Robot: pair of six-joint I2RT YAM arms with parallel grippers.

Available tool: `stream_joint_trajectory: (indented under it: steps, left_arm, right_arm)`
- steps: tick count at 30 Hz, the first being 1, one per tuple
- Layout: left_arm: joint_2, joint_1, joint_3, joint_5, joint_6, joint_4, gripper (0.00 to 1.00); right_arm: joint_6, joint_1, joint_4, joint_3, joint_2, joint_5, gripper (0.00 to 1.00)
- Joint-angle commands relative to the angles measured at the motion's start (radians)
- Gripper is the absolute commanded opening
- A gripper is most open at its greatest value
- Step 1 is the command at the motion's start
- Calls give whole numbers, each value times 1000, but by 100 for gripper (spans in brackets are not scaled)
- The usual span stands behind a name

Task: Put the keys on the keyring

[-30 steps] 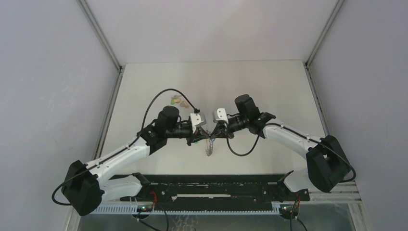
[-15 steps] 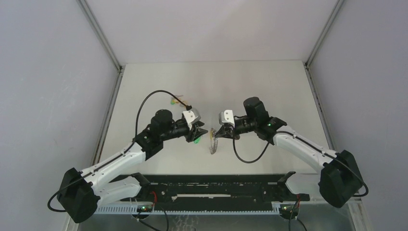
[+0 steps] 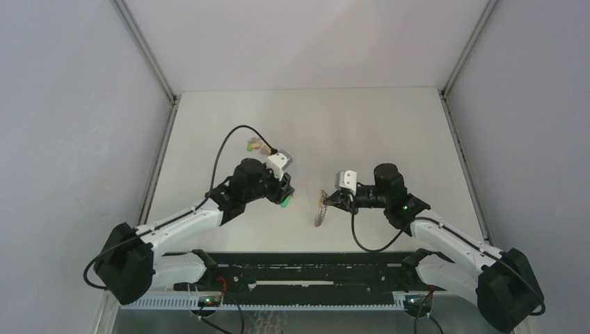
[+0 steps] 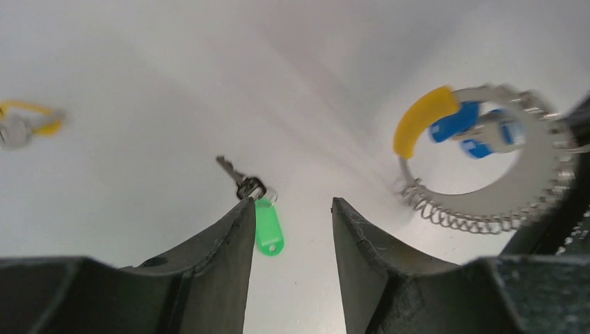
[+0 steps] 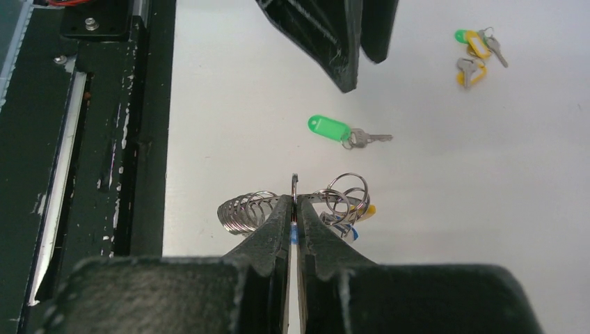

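Our left hand (image 4: pixel 289 209), spread and empty, hangs nearer the green-tagged metal key (image 4: pixel 267 224) – just above it as it lies on the white worktop (image 3: pixel 362 125), tag nearest, blade slanting away – while our right hand (image 5: pixel 295 203) pinches the large ribbed silvery keyring (image 5: pixel 245 209) upright.

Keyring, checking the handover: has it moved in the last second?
Yes. The keyring has shifted right, toward the right edge of the table, gripped by the right gripper.
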Motion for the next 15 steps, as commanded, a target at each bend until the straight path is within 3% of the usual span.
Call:
stream_joint_trajectory:
  steps: [1,6,15]
  left_arm:
    - [86,-4,92,-96,-43,-103,49]
    - [188,-10,171,-127,-29,-203,47]
    - [396,-59,355,-234,66,-396,46]
  right_arm:
    - [118,-5,202,-56,-72,49,0]
    - [164,-7,279,-101,-96,79,0]
    - [160,-11,254,-106,-153,101,0]
